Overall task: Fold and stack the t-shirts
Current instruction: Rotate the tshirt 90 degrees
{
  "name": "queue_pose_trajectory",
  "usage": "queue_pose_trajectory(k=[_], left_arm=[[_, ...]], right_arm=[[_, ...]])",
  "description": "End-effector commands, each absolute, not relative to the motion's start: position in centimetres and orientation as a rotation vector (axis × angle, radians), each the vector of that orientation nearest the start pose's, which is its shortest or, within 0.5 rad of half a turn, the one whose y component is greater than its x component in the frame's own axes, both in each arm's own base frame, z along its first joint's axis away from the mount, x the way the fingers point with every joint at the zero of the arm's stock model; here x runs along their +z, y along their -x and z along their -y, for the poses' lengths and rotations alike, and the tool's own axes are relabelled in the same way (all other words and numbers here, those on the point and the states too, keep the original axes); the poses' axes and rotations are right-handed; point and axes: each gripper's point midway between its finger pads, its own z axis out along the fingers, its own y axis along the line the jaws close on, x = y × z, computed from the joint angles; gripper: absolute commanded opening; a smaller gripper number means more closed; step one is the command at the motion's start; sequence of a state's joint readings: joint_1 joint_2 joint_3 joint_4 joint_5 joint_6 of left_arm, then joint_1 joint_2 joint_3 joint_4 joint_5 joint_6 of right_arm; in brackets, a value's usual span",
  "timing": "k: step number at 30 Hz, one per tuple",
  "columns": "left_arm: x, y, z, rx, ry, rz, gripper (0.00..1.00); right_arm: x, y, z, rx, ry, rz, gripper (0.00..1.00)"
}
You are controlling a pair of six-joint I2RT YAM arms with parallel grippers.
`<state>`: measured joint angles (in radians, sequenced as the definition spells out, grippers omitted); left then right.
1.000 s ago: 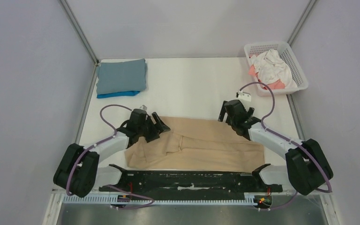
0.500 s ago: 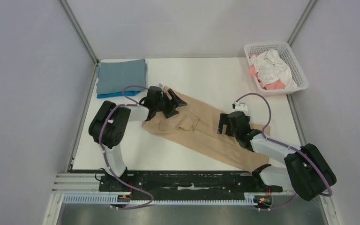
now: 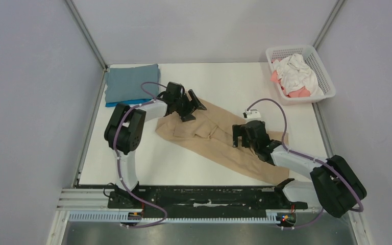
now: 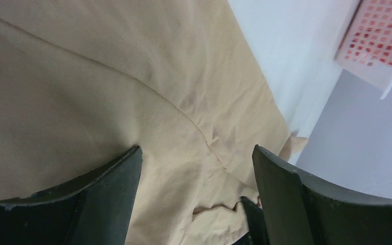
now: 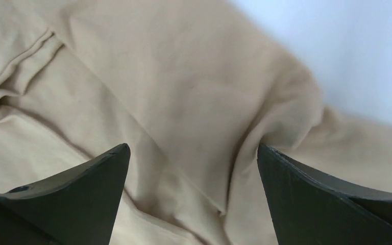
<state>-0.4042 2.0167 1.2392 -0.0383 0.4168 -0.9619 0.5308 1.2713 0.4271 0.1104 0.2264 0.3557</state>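
The large tan-beige t-shirt (image 3: 212, 145) lies part folded and diagonal on the white table, from back left to front right. My left gripper (image 3: 191, 105) is open and rests on its back-left end; tan cloth (image 4: 132, 76) fills the gap between the fingers (image 4: 196, 153). My right gripper (image 3: 241, 138) is open and presses on the shirt's middle, with wrinkled cloth (image 5: 158, 76) between the fingers (image 5: 193, 148). A folded grey-blue shirt (image 3: 131, 81) lies on a bright blue one (image 3: 127, 103) at the back left.
A white lattice basket (image 3: 322, 64) at the back right holds a white shirt (image 3: 298, 71) and a coral-pink one (image 3: 300, 93); it also shows in the left wrist view (image 4: 383, 41). Metal frame posts stand at the back corners.
My left gripper has swung back and to the right, dragging the tan shirt's left end away from the front. The shirt now lies diagonal. My right gripper has moved nearer and to the left.
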Motion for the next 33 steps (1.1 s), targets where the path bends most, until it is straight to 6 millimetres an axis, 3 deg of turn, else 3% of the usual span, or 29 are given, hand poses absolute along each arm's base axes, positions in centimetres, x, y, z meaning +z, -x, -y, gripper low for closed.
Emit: queue_pose_trajectory(k=[1, 2, 4, 5, 8, 10, 12, 18, 22, 24, 28, 33], left_arm=[[6.0, -38.7, 24.5, -0.800, 0.408, -2.604, 0.87], [8.0, -38.6, 23.6, -0.759, 0.393, -2.556, 0.87], [11.7, -38.0, 21.8, -0.701, 0.366, -2.449, 0.87], [14.0, -37.3, 21.0, -0.690, 0.358, -2.387, 0.87], [17.0, -34.5, 18.8, -0.668, 0.363, -2.280, 0.87], [17.2, -32.2, 17.4, -0.657, 0.396, -2.247, 0.87], [15.7, -29.5, 15.6, -0.621, 0.446, -2.251, 0.88], [10.8, -21.9, 11.8, -0.564, 0.548, -2.310, 0.88], [9.2, -18.5, 12.1, -0.671, 0.535, -2.338, 0.88], [9.0, -17.7, 12.0, -0.700, 0.532, -2.319, 0.88], [9.6, -17.6, 11.8, -0.738, 0.537, -2.248, 0.88], [10.2, -18.4, 12.1, -0.765, 0.512, -2.198, 0.88]], right_arm=[[9.8, -31.3, -10.8, -0.078, 0.292, -2.027, 0.98], [11.6, -32.0, -11.5, -0.094, 0.420, -1.960, 0.98], [13.7, -32.0, -15.1, 0.018, 0.740, -1.841, 0.98], [14.0, -31.5, -17.1, 0.091, 0.904, -1.782, 0.98], [13.9, -28.1, -23.5, 0.376, 1.344, -1.618, 0.98], [13.3, -26.8, -26.2, 0.431, 1.543, -1.549, 0.98], [12.9, -26.7, -28.7, 0.462, 1.649, -1.486, 0.98], [12.2, -30.2, -34.9, 0.485, 1.620, -1.532, 0.98], [10.8, -32.8, -37.3, 0.494, 1.487, -1.593, 0.98], [9.7, -34.2, -38.2, 0.488, 1.424, -1.639, 0.98], [5.7, -36.4, -39.0, 0.448, 1.375, -1.772, 0.98], [3.9, -41.3, -39.9, 0.344, 1.144, -1.931, 0.98]])
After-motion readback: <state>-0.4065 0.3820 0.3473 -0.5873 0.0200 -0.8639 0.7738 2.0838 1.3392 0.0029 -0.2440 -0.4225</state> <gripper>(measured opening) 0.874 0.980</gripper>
